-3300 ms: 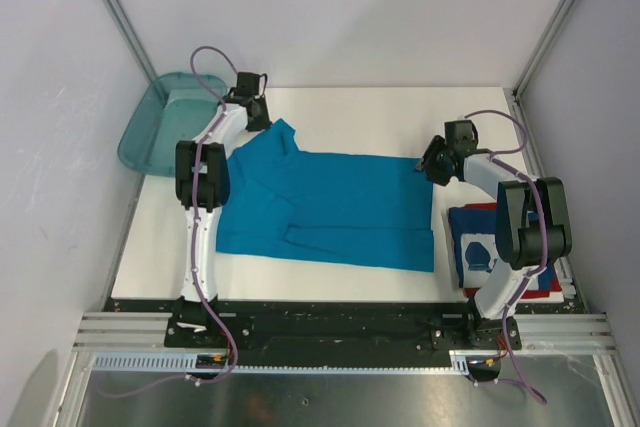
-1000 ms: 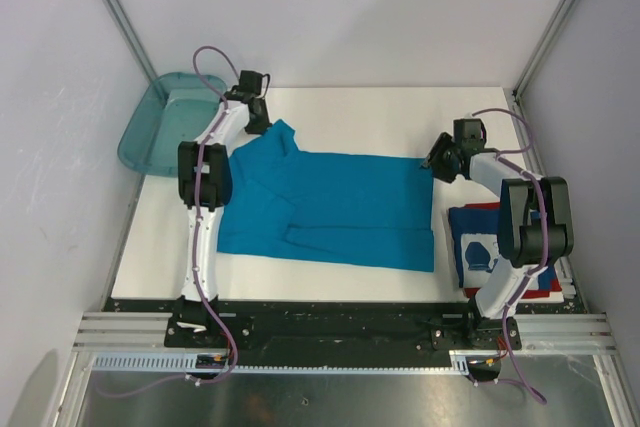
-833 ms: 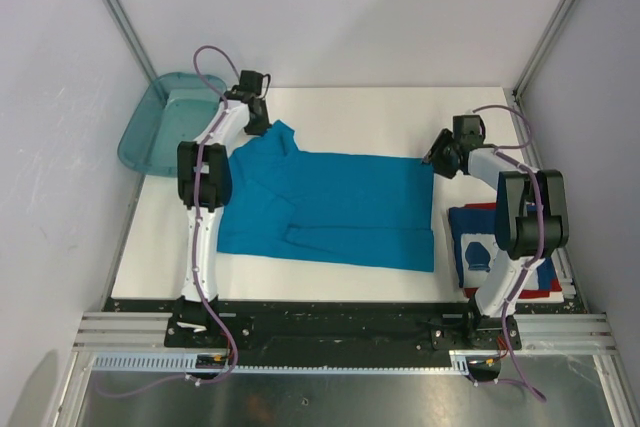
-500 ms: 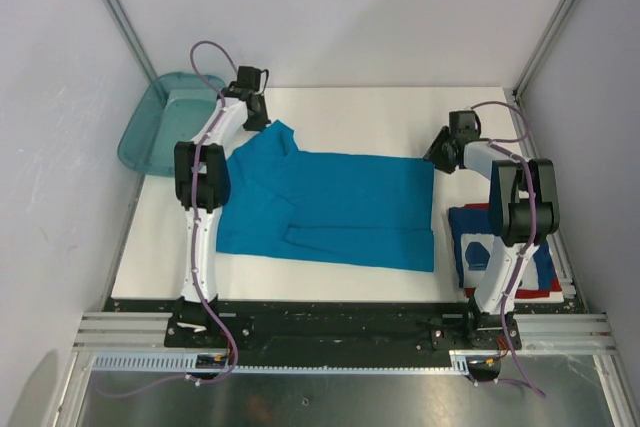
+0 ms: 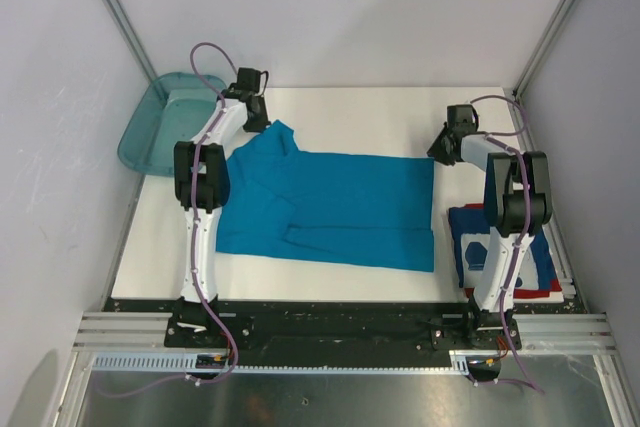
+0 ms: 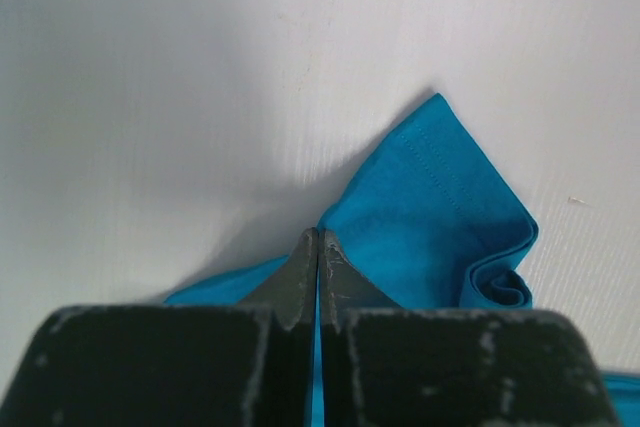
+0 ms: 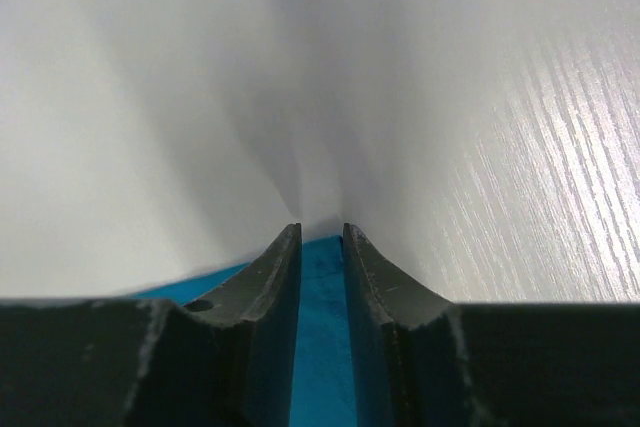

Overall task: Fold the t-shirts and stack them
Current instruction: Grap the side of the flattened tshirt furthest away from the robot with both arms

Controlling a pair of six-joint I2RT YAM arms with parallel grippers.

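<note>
The teal-blue t-shirt lies spread flat across the middle of the white table. My left gripper is at its far left corner, shut on the cloth. In the left wrist view its jaws meet with a thin strip of teal shirt between them. My right gripper is low at the shirt's far right corner. In the right wrist view its jaws stand narrowly apart, with the teal cloth showing in the gap. The folded dark blue t-shirt with white print lies at the near right.
A translucent teal plastic bin sits at the far left, off the table's corner. Grey walls and metal frame rails close in the table on the left, back and right. The right arm reaches over the folded shirt.
My right gripper has moved a little toward the far right, along the shirt's far right corner, and its arm has straightened. The left gripper and the shirt have hardly moved.
</note>
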